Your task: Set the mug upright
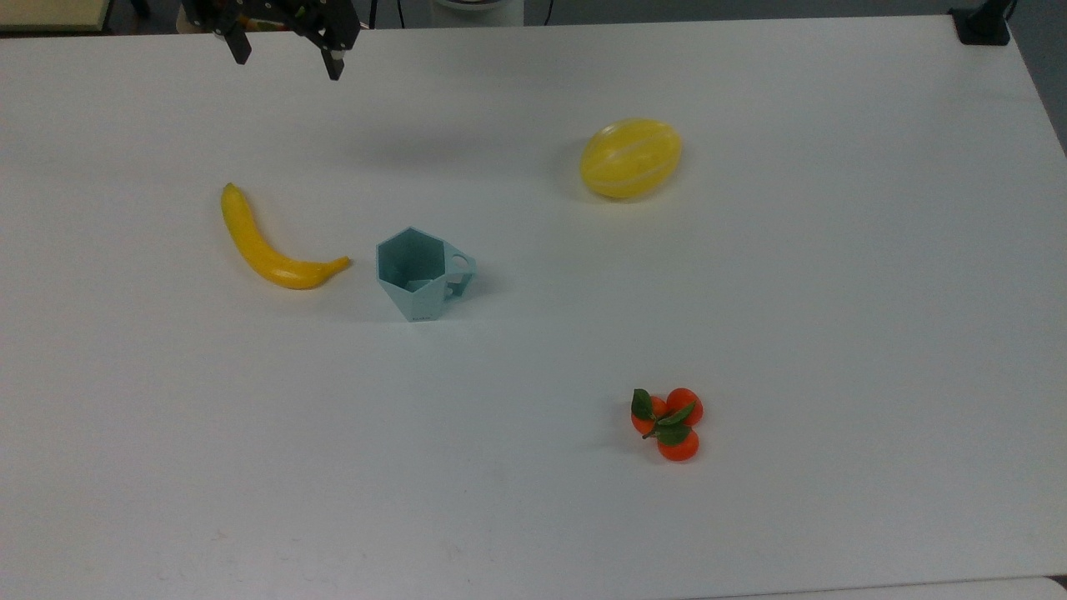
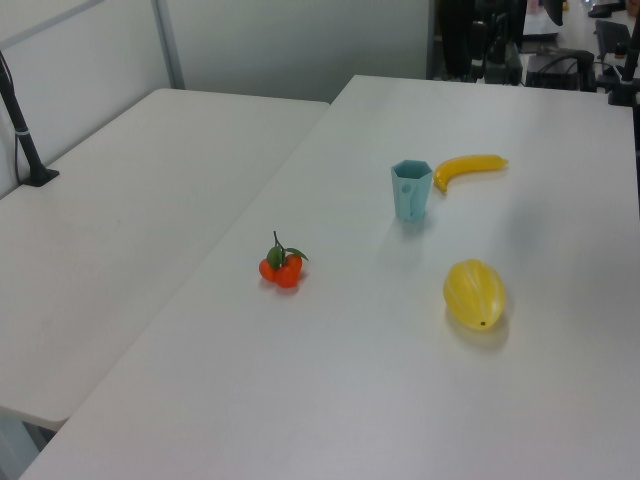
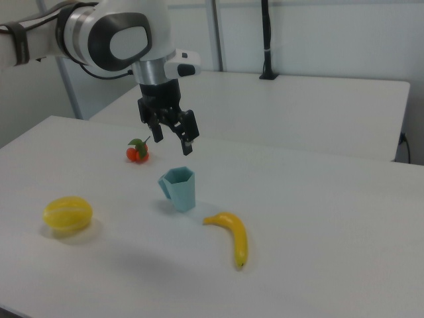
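The pale teal faceted mug (image 1: 421, 272) stands upright on the white table, its hexagonal rim facing up and its small handle toward the top view's right. It shows too in the left view as the mug (image 2: 411, 189) and in the right view as the mug (image 3: 179, 188). My gripper (image 1: 285, 52) hangs open and empty, well above the mug and off toward the table's far edge in the top view. In the right view the gripper (image 3: 173, 140) hovers above the mug with its fingers spread, apart from it.
A yellow banana (image 1: 265, 245) lies close to the mug on the top view's left. A yellow melon (image 1: 630, 157) sits at the upper right and a cluster of small oranges (image 1: 668, 423) at the lower right. A second table (image 2: 120, 190) adjoins in the left view.
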{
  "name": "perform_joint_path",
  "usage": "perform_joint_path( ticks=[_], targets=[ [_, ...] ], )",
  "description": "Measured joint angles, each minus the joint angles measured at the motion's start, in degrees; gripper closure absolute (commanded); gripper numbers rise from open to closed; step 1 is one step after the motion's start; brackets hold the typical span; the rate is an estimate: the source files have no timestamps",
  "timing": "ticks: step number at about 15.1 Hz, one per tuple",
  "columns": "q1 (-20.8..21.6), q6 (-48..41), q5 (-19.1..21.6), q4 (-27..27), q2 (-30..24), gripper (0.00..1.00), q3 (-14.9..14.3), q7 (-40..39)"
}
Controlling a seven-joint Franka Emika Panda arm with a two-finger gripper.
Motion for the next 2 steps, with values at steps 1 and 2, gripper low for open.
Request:
perform_joint_path(
  ticks=[1,2],
  targets=[
    [-0.1,0.0,0.0,-0.1,-0.3,0.0,0.0,0.0],
    [-0.2,0.0,0.0,-0.1,-0.4,0.0,0.0,0.0]
  ],
)
